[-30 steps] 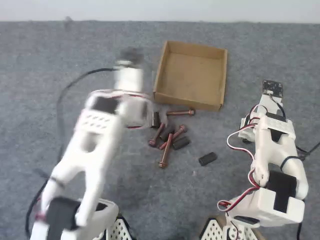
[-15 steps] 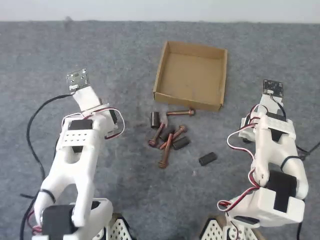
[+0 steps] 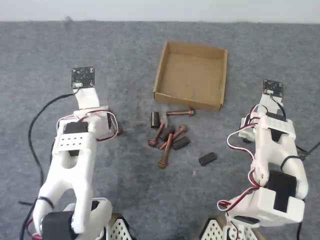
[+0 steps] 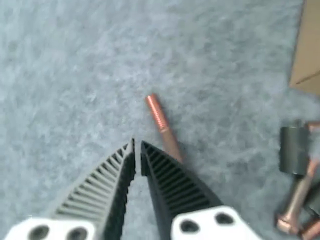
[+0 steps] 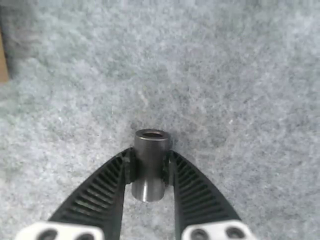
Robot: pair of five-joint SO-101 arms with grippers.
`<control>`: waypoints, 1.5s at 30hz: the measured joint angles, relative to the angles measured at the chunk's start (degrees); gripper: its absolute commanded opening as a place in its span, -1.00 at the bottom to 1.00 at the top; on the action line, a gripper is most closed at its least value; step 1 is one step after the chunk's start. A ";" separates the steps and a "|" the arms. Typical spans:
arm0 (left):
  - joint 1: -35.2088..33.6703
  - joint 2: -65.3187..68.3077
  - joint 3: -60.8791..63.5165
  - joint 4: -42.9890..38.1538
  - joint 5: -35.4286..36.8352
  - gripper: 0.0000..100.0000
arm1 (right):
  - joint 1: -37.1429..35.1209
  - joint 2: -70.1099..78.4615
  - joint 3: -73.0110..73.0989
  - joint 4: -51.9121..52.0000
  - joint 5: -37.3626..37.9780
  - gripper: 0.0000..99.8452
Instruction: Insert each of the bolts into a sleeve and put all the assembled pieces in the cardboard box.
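Note:
In the left wrist view my left gripper (image 4: pixel 137 146) is shut with nothing between its fingers. A copper bolt (image 4: pixel 161 121) lies on the carpet just past it, one end hidden under a finger. My right gripper (image 5: pixel 150 161) is shut on a dark sleeve (image 5: pixel 149 167), held just above the carpet with its bore facing away from the wrist. The cardboard box (image 3: pixel 187 102) stands at the back middle with nothing in it. In front of it lie several bolts (image 3: pixel 165 155) and sleeves (image 3: pixel 155 119) in a loose pile, with one sleeve (image 3: pixel 207 158) apart to the right.
The left arm (image 3: pixel 80 137) stands left of the pile and the right arm (image 3: pixel 272 137) right of it. Grey carpet covers the table. A box corner (image 4: pixel 307 55) and a pile sleeve (image 4: pixel 292 150) show in the left wrist view.
The left arm has swung back from beside the box and pile to the left and settled there. The right arm has kept still.

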 measured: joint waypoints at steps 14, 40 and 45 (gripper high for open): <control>3.78 19.96 -10.64 5.45 -10.37 -0.98 | 0.00 0.00 0.00 0.00 0.00 -0.99; 4.40 10.64 -2.73 4.84 -21.89 -0.98 | 0.00 0.00 0.00 0.00 0.00 -0.99; 3.96 8.09 0.09 4.57 -21.89 -0.98 | 0.00 0.00 0.00 0.00 0.00 -0.99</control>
